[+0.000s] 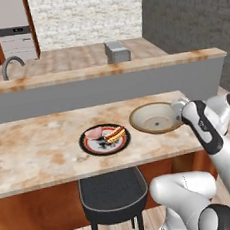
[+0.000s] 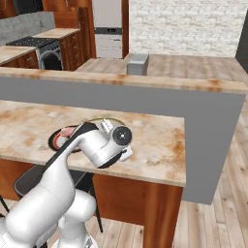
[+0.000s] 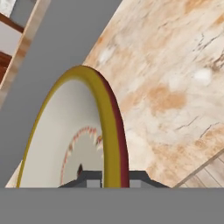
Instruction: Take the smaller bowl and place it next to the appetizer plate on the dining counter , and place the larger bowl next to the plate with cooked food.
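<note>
The larger bowl (image 1: 155, 118), wide, cream inside with an olive-gold rim, sits low over the dining counter (image 1: 35, 150) just right of the plate with cooked food (image 1: 104, 139), a dark red-rimmed plate with a sausage piece. My gripper (image 1: 177, 107) is at the bowl's right rim. In the hand view the bowl's rim (image 3: 114, 144) runs between the two fingertips, with my gripper (image 3: 113, 177) shut on it. I cannot tell whether the bowl's base touches the stone. From the right base view my arm hides most of the bowl (image 2: 104, 118) and the plate (image 2: 59, 138). The smaller bowl and the appetizer plate are out of view.
A dark stool (image 1: 112, 192) stands under the counter's front edge below the plate. A grey wall with a stone ledge (image 1: 102, 70) rises behind the counter. A grey box (image 1: 117, 51) and a faucet (image 1: 11, 65) stand on the worktop beyond. The counter ends to the right (image 2: 183, 160).
</note>
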